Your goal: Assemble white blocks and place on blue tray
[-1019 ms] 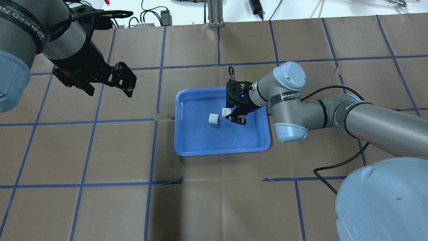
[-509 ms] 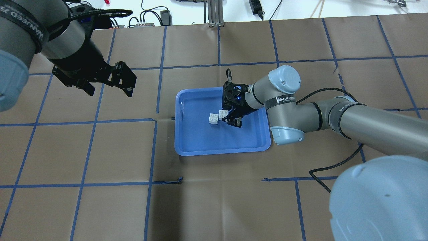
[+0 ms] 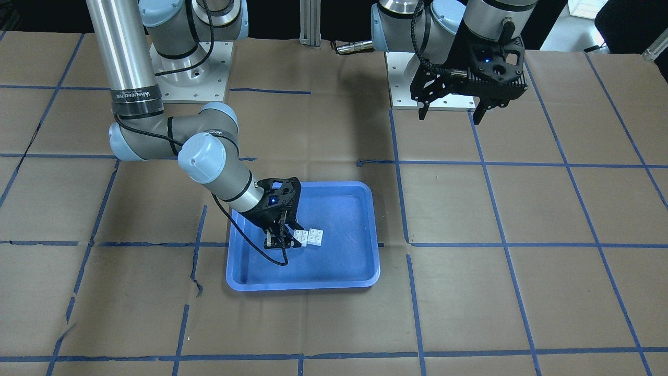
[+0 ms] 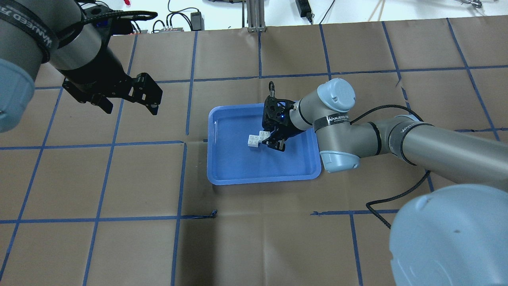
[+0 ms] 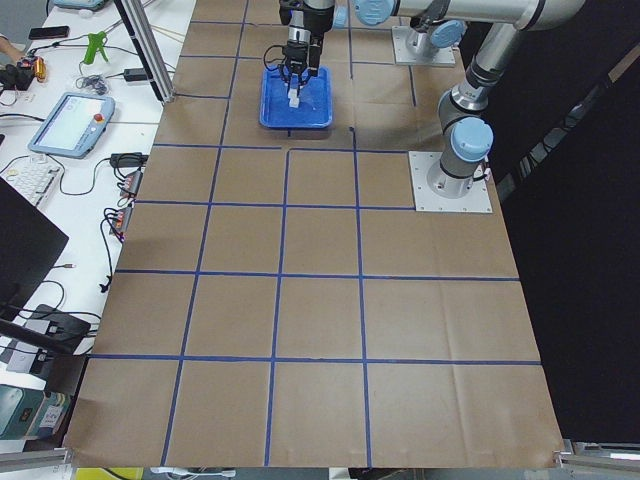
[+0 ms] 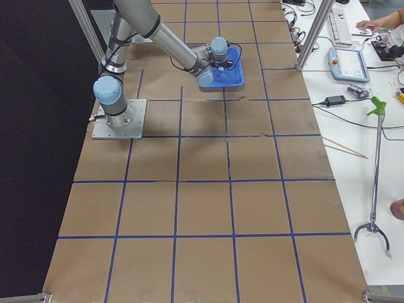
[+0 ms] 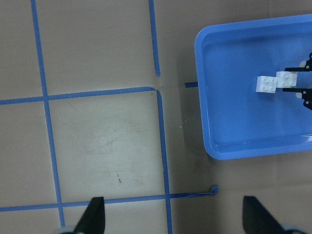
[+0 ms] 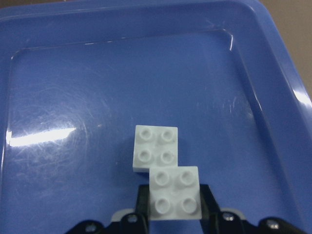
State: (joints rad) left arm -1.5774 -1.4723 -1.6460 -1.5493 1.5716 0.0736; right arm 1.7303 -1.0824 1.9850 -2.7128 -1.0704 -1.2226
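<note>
The blue tray (image 4: 262, 180) lies mid-table. One white block (image 4: 253, 140) rests studs up on the tray floor. My right gripper (image 4: 274, 141) is shut on the second white block (image 4: 264, 135), studs up, right beside the first. In the right wrist view the held block (image 8: 174, 192) overlaps a corner of the resting block (image 8: 155, 150); I cannot tell whether they touch. The front view shows both blocks (image 3: 314, 236) side by side next to the right gripper (image 3: 284, 240). My left gripper (image 4: 127, 103) is open and empty, high above the table left of the tray.
Brown paper with blue tape lines covers the table (image 4: 254, 238). The left wrist view looks down on the tray (image 7: 253, 151) and a tape scrap (image 7: 213, 189). Cables and power bricks (image 4: 196, 20) lie past the far edge.
My right gripper has moved its white block slightly left, from a small gap away to right up against the resting block. The left arm has not moved.
</note>
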